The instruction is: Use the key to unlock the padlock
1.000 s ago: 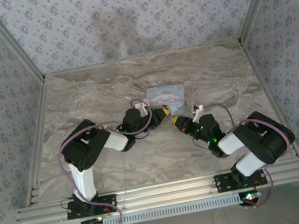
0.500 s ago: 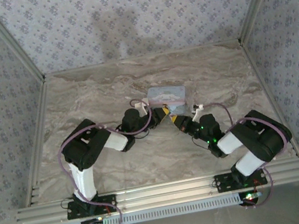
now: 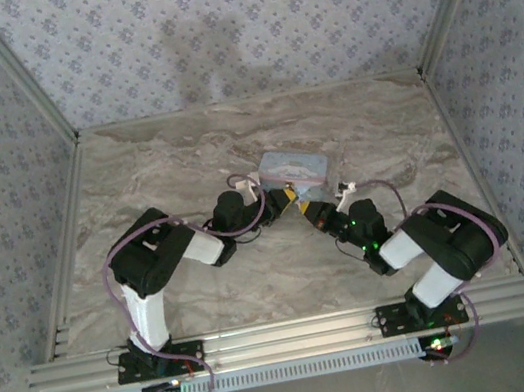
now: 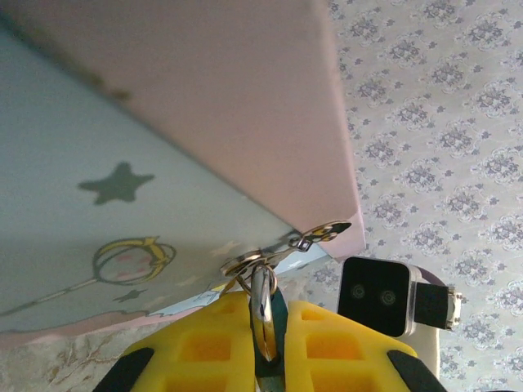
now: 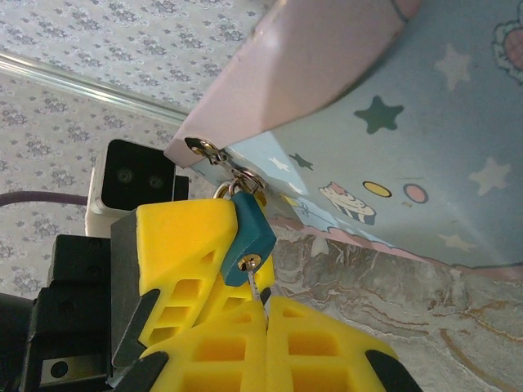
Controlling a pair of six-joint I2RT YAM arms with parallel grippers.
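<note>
Padlock (image 5: 252,233): dark teal, hanging from hasp (image 5: 214,153) at corner of light blue cartoon box (image 5: 392,155); left tool (image 4: 267,327) clamped on its body. Key (image 5: 257,286): blade at keyhole, pinched by closed right tool (image 5: 263,314).

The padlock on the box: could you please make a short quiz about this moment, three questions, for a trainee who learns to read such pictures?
1. True or false: the padlock hangs free from the box, with no gripper touching it.
2. What does the right gripper hold? A) the key B) the lid of the box C) nothing
3. Fill in: the tip of the key sits in the ____ of the padlock.

Key: 1 false, the left gripper is shut on it. 2 A. 3 keyhole.
</note>
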